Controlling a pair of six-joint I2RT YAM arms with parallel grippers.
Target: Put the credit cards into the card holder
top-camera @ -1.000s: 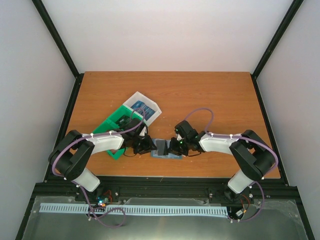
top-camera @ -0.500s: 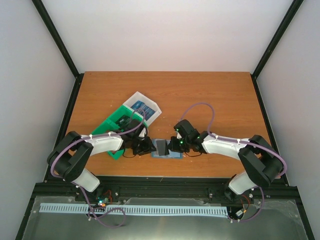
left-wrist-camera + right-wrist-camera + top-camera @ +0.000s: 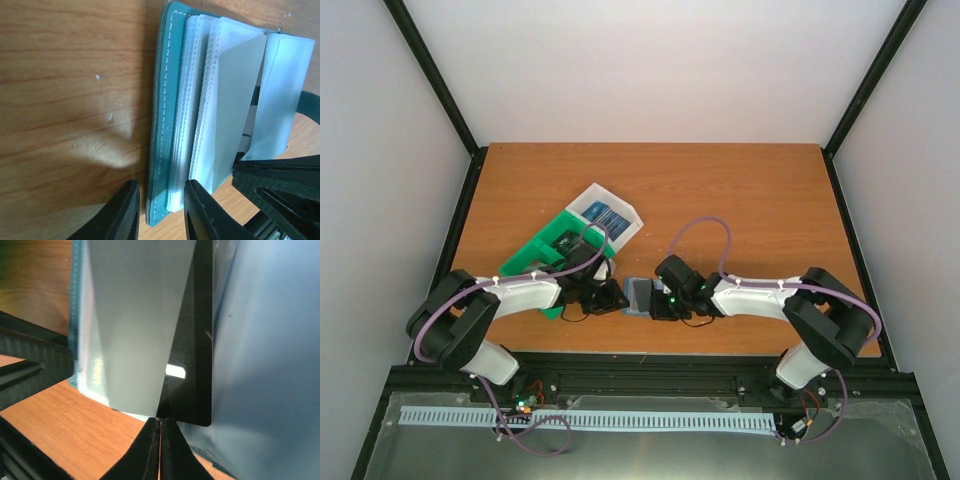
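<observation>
Your right gripper [image 3: 160, 426], shut and empty, has its fingertips at the edge of a dark credit card [image 3: 200, 365] among the sleeves of the teal card holder [image 3: 162, 125], just right of the green bin [image 3: 542, 262]. Your left gripper [image 3: 161, 190] straddles its cover edge, but you cannot tell whether it grips.

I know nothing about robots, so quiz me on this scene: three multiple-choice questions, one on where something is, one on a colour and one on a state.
1. Where is the card holder?
A. In the white bin.
B. At the table's far edge.
C. On the table, near its front edge.

2. What colour is the holder's cover?
A. Teal.
B. Red.
C. Yellow.

3. What state is the holder in?
A. Folded shut.
B. Open, with its clear sleeves fanned and a dark card among them.
C. Torn in half.

Answers:
1 C: the top view shows it lying by the front edge.
2 A: the left wrist view shows a stitched teal cover.
3 B: both wrist views show parted sleeves with the card between them.
</observation>
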